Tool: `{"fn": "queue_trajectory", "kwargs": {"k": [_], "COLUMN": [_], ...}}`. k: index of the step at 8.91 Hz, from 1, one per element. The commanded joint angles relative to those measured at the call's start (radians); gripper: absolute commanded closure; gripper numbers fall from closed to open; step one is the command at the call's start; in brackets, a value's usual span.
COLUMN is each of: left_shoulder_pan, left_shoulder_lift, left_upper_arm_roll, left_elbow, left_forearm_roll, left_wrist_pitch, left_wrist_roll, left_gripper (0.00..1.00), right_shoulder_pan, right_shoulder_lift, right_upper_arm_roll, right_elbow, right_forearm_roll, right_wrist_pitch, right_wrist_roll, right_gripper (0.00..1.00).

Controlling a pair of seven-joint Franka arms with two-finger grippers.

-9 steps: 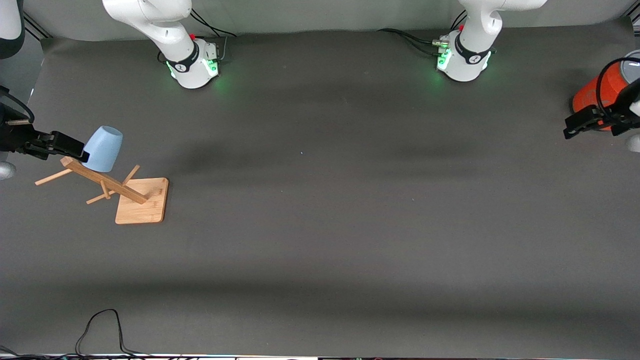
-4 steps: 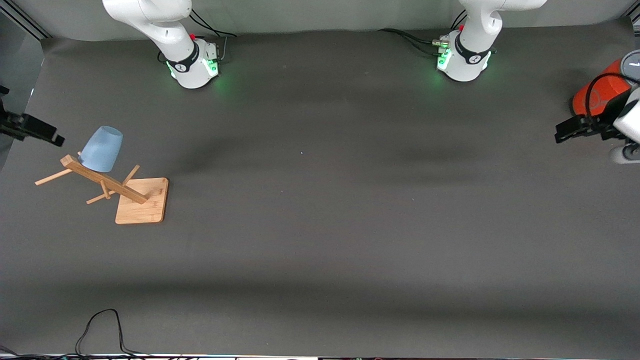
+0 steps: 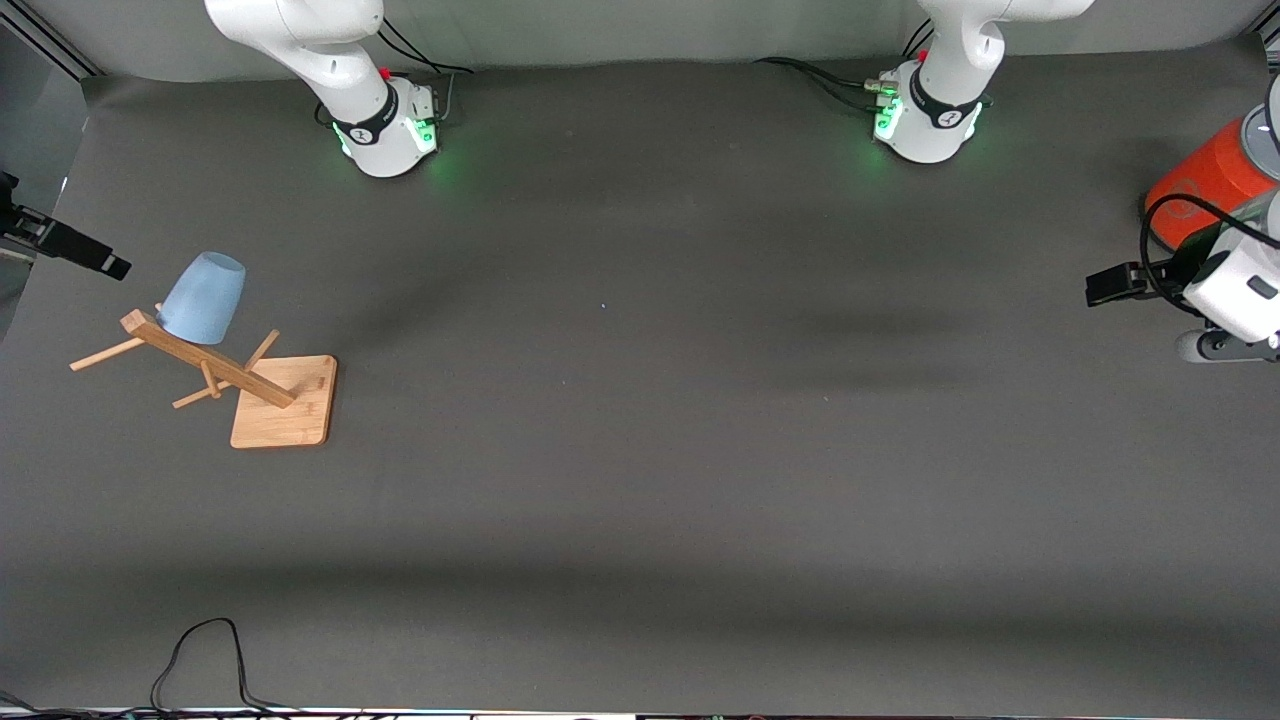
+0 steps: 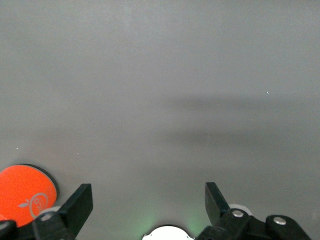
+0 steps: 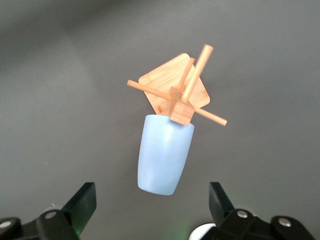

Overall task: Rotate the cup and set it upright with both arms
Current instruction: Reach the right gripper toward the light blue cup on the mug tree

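The pale blue cup (image 3: 203,297) hangs mouth down and tilted on a peg of a wooden rack (image 3: 285,400) at the right arm's end of the table. In the right wrist view the cup (image 5: 165,152) points its base toward my right gripper (image 5: 150,200), which is open, empty and apart from it. In the front view the right gripper (image 3: 100,265) is in the air beside the cup, at the table's end. My left gripper (image 3: 1110,285) is open and empty over the left arm's end of the table; in its wrist view the gripper (image 4: 147,195) has bare mat between its fingers.
A large orange-red cylinder with a grey top (image 3: 1205,185) stands at the left arm's end of the table, beside the left gripper; it also shows in the left wrist view (image 4: 25,192). A black cable (image 3: 200,650) loops at the table's front edge. The rack (image 5: 175,92) has several pegs sticking out.
My right gripper has drawn back from the cup's side toward the table's end; the cup stays on the rack. My left gripper has come down a little.
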Motion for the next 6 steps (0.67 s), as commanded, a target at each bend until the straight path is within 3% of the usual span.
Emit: {"fn": "queue_trajectory", "kwargs": {"k": [1,4,6], "left_shoulder_pan": [-0.004,0.0,-0.01], "left_shoulder_lift": [0.039,0.102,0.197], "left_upper_arm_roll": [0.006,0.006,0.004], "left_elbow": [0.033,0.034,0.103], "left_forearm_roll": [0.008,0.043,0.039], "left_wrist_pitch": [-0.013,0.001,0.021], "left_wrist_roll": [0.01,0.009,0.009], "left_gripper": [0.0,0.0,0.0], "right_shoulder_pan": [0.017,0.015,0.014], "right_shoulder_lift": [-0.062,-0.156,-0.147], "right_upper_arm_roll": [-0.002,-0.005,-0.023], "right_elbow": [-0.106,-0.394,-0.488], "right_forearm_roll": [-0.001,0.001,0.001], "right_wrist_pitch": [0.026,0.271,0.383], "right_wrist_roll": [0.225,0.229,0.227], "right_gripper": [0.0,0.0,0.0]}}
